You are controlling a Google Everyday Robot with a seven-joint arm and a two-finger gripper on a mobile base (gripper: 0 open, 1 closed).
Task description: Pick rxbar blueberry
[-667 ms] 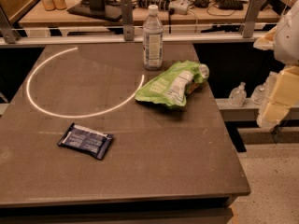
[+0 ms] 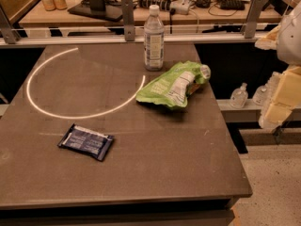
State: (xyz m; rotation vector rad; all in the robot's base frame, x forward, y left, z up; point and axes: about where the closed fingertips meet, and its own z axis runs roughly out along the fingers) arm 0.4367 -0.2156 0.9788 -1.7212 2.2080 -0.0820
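Observation:
The rxbar blueberry (image 2: 86, 141) is a small flat dark navy wrapper with pale stripes. It lies flat on the dark table (image 2: 155, 173), at the front left. My gripper (image 2: 278, 101) is a cream-coloured shape at the right edge of the view, off the table's right side and above the floor. It is far to the right of the bar and holds nothing that I can see.
A light-green chip bag (image 2: 175, 84) lies at the table's right middle. A clear water bottle (image 2: 154, 37) stands upright behind it. A white arc (image 2: 42, 107) is marked on the left of the tabletop. A metal rail (image 2: 127, 37) and a cluttered desk stand behind; small bottles (image 2: 239, 96) sit on a shelf at the right.

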